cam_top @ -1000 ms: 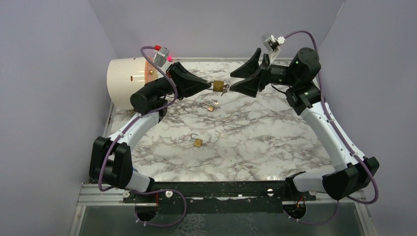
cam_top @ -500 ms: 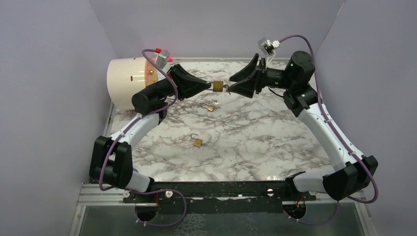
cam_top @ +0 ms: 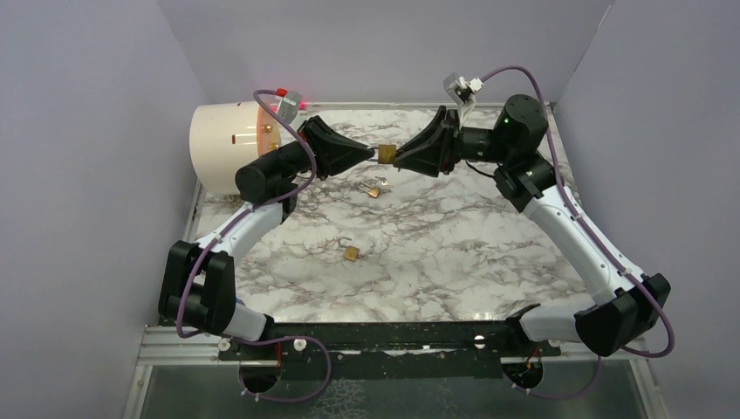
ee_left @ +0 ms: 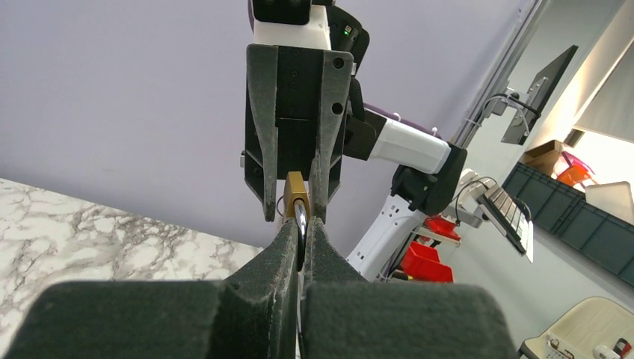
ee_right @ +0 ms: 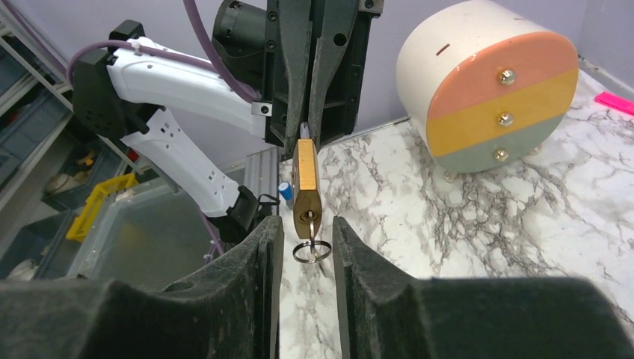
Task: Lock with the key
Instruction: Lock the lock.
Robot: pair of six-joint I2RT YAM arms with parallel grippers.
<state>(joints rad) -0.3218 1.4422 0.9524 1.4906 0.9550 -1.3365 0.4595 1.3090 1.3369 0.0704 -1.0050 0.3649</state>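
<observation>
The padlock (ee_right: 305, 176) hangs in the air above the far part of the worktop (cam_top: 454, 236), between the 2 arms. It is a small brass block turned narrow edge on to the right wrist camera. A key (ee_right: 306, 218) appears to sit in its keyhole, with a thin wire ring (ee_right: 311, 252) dangling below. The shackle (ee_left: 300, 223) shows only as a sliver of silver, so I cannot tell whether it is pushed home.

The left gripper (ee_left: 300, 226) is clamped tight on the shackle end and carries the lock. The right gripper (ee_right: 305, 222) stands at a narrow gap with 1 finger on each side of the key end, and daylight shows on both sides, so it holds nothing.

My judgement is that lifting and presenting the lock is done. Pinching the key and turning it is not yet done.

2 more padlocks (cam_top: 373, 189) (cam_top: 351, 253) lie on the worktop below, each with its shackle up. A pale drum (cam_top: 222, 144) stands at the far left.
</observation>
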